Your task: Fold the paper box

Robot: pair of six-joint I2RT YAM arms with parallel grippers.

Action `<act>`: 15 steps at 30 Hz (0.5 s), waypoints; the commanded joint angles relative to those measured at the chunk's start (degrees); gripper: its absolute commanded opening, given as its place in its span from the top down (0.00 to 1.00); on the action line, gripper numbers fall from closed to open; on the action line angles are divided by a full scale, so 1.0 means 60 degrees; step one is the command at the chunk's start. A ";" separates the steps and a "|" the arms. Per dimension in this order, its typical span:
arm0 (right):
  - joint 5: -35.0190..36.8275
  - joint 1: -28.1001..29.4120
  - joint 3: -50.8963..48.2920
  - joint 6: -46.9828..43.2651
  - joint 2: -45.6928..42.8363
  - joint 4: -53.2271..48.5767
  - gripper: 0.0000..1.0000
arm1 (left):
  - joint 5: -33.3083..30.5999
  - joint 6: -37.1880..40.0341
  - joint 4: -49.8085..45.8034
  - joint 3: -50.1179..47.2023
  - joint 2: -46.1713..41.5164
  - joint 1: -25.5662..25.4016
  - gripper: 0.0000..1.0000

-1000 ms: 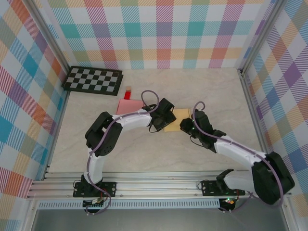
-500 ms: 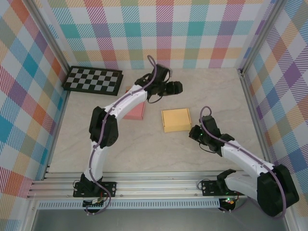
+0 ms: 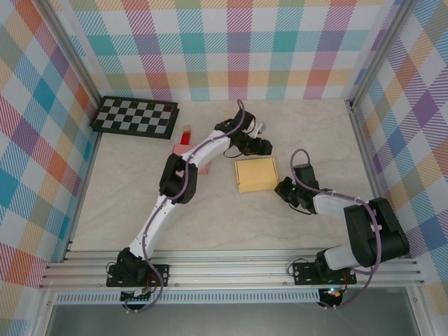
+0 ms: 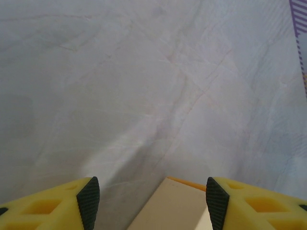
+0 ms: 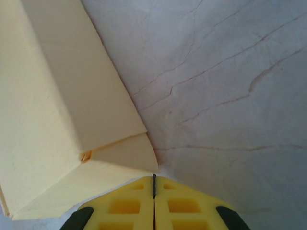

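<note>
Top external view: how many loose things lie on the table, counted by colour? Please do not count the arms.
Yellow paper box: 1
Pink paper piece, partly under the left arm: 1
Small red block: 1
Black-and-white checkerboard: 1
Total: 4

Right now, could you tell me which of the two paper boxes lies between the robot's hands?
The yellow folded paper box; the pink paper box lies farther left, partly under the left arm.
</note>
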 commanded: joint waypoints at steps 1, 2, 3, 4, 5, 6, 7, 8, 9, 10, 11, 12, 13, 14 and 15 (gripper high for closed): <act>-0.0576 -0.0107 0.0068 0.0114 0.0471 0.0962 0.92 | 0.0553 -0.0238 0.0476 -0.0923 -0.0803 -0.0260 0.38; -0.0577 -0.0150 0.0127 0.0036 0.0647 0.1049 0.92 | 0.0630 -0.0389 0.0760 -0.1333 -0.0935 -0.0284 0.38; -0.0608 -0.0218 0.0174 -0.0042 0.0775 0.1139 0.92 | 0.0683 -0.0497 0.0968 -0.1630 -0.1032 -0.0315 0.38; -0.0726 -0.0336 0.0208 -0.0168 0.0931 0.1300 0.92 | 0.0797 -0.0608 0.1201 -0.1947 -0.1100 -0.0331 0.38; -0.0902 -0.0456 0.0262 -0.0295 0.1094 0.1451 0.92 | 0.0855 -0.0674 0.1359 -0.2189 -0.1166 -0.0351 0.38; -0.1068 -0.0574 0.0310 -0.0426 0.1216 0.1558 0.92 | 0.0847 -0.0694 0.1431 -0.2338 -0.1198 -0.0377 0.39; -0.1286 -0.0697 0.0391 -0.0650 0.1380 0.1647 0.92 | 0.0883 -0.0690 0.1447 -0.2439 -0.1215 -0.0421 0.39; -0.1495 -0.0804 0.0486 -0.0857 0.1523 0.1681 0.92 | 0.0953 -0.0690 0.1448 -0.2479 -0.1206 -0.0463 0.40; -0.1648 -0.0897 0.0531 -0.1028 0.1625 0.1776 0.92 | 0.1048 -0.0690 0.1438 -0.2494 -0.1201 -0.0503 0.41; -0.1819 -0.0965 0.0522 -0.1177 0.1719 0.2000 0.92 | 0.1151 -0.0695 0.1429 -0.2488 -0.1181 -0.0548 0.43; -0.1944 -0.1032 0.0455 -0.1292 0.1786 0.2365 0.93 | 0.1255 -0.0701 0.1397 -0.2495 -0.1172 -0.0609 0.43; -0.2019 -0.1074 0.0365 -0.1349 0.1842 0.2766 0.93 | 0.1318 -0.0737 0.1378 -0.2500 -0.1168 -0.0655 0.43; -0.2055 -0.1088 0.0269 -0.1419 0.1882 0.3245 0.93 | 0.1381 -0.0784 0.1367 -0.2513 -0.1156 -0.0723 0.43; -0.2045 -0.1090 0.0243 -0.1431 0.1916 0.3594 0.93 | 0.1455 -0.0864 0.1387 -0.2545 -0.1151 -0.0799 0.44; -0.2009 -0.1090 0.0241 -0.1397 0.1920 0.3792 0.93 | 0.1532 -0.0966 0.1428 -0.2594 -0.1159 -0.0872 0.47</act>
